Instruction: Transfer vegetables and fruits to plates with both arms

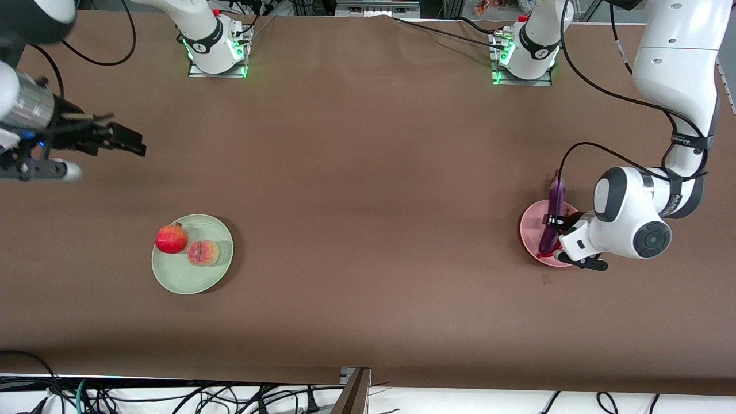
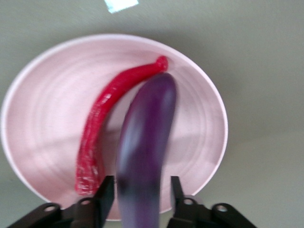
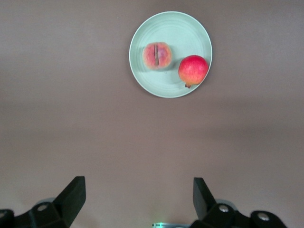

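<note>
Front view: eggplant (image 1: 555, 215) is being released by the left gripper (image 1: 560, 225) over the pink plate (image 1: 530, 233), chili (image 2: 109, 121) lying there. Right gripper (image 1: 123, 141), jaws wide, is moving; pomegranate (image 1: 171, 239) and peach (image 1: 203, 252) on green plate (image 1: 178, 279).

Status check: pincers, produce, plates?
Left pincer astride eggplant on pink plate, beside chili. Right pincer open, moving. Fruits on green plate.
</note>
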Controlling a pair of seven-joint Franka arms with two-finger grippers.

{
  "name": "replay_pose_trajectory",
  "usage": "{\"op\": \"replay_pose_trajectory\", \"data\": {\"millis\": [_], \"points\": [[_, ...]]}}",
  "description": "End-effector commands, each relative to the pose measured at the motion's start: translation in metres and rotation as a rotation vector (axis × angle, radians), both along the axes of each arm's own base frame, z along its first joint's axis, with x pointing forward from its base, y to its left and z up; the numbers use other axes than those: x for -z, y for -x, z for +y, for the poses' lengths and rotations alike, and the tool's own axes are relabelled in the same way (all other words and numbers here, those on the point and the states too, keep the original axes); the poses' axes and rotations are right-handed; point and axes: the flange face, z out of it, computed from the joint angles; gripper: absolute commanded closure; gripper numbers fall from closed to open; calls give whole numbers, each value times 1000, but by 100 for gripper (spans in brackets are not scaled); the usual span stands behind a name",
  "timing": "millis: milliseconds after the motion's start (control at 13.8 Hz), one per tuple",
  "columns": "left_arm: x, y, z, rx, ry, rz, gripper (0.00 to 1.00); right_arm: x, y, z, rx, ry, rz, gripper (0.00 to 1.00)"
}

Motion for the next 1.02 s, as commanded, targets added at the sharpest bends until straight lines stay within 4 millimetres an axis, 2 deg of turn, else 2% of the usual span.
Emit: {"op": "replay_pose_trajectory", "data": {"millis": [0, 218, 363, 436, 654, 726, 944], "points": [[-58, -2, -4, 38, -16, -28, 0, 2, 20, -5, 9, -19, 19, 0], [-146, -13, 6, 9, -20, -113, 0, 2, 28, -13, 11, -8, 14, 0], [-232, -20, 4, -10, -34, -263, 0, 7, 27, -13, 11, -4, 12, 0], [-273, -20, 4, -16, -43, -329, 0, 11, 26, -7, -2, -3, 4, 0], [-364, 19, 2, -90, -74, -377, 0, 17, 26, 3, -34, 27, -1, 0], [-388, 33, 0, -123, -84, -388, 0, 12, 29, 4, -30, 36, -13, 0], [-414, 67, -3, -152, -105, -312, 0, 14, 42, 5, -32, 60, -50, 0]]}}
